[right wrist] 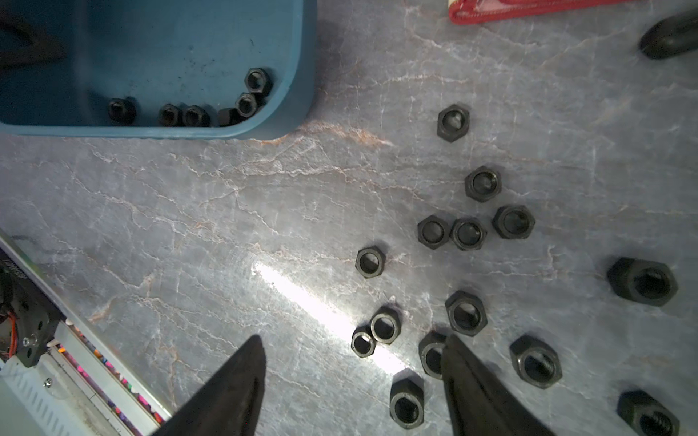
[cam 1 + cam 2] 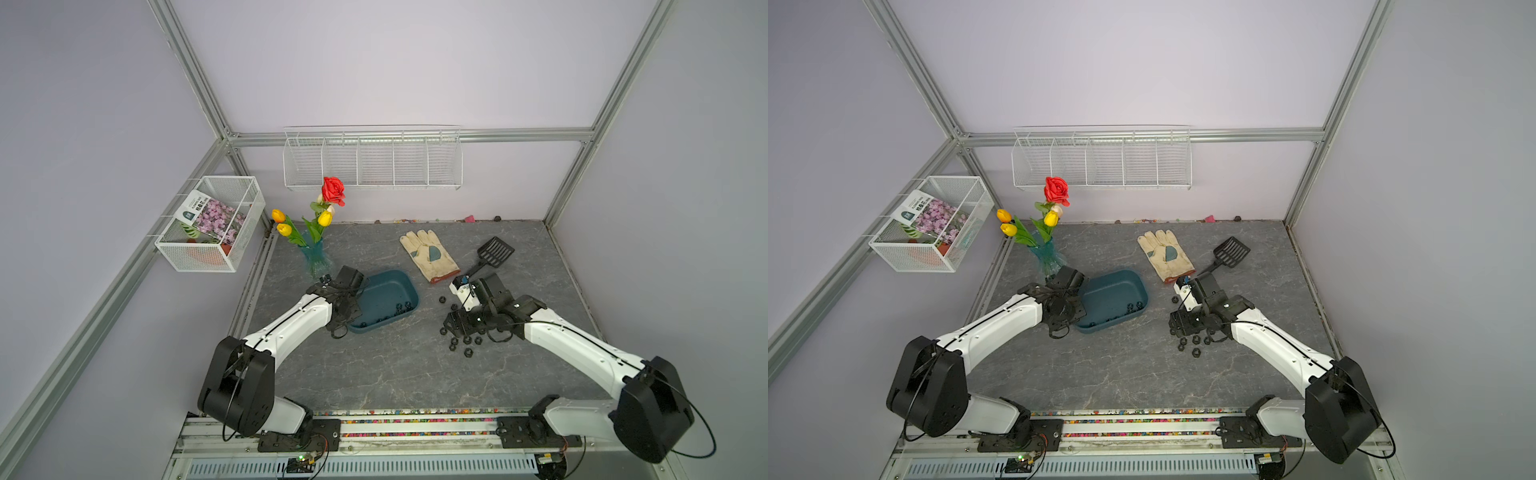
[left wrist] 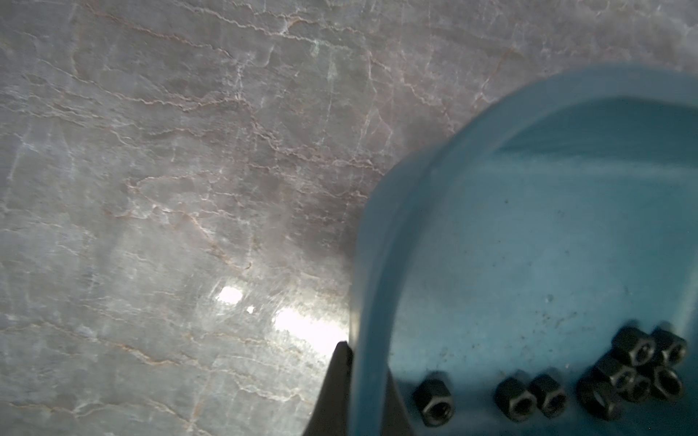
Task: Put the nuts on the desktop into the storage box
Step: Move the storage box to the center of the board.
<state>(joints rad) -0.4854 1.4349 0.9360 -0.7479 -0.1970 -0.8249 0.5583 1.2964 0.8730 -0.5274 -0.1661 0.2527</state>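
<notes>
My right gripper [image 1: 353, 339] gapes empty over the nuts [image 1: 468, 234] on the desktop [image 1: 189, 226] at the storage box's [image 1: 302, 75] four o'clock, left gripper [image 3: 366, 373] pinched shut on its rim; next, drop and nip one.

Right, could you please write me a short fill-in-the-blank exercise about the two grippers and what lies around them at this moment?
1. The left gripper is shut on the wall of the ____.
2. The right gripper is above the loose nuts on the desktop with its jaws ____.
3. The rose standing in the vase is ____.

Missing words, in order: storage box; open; red.
</notes>
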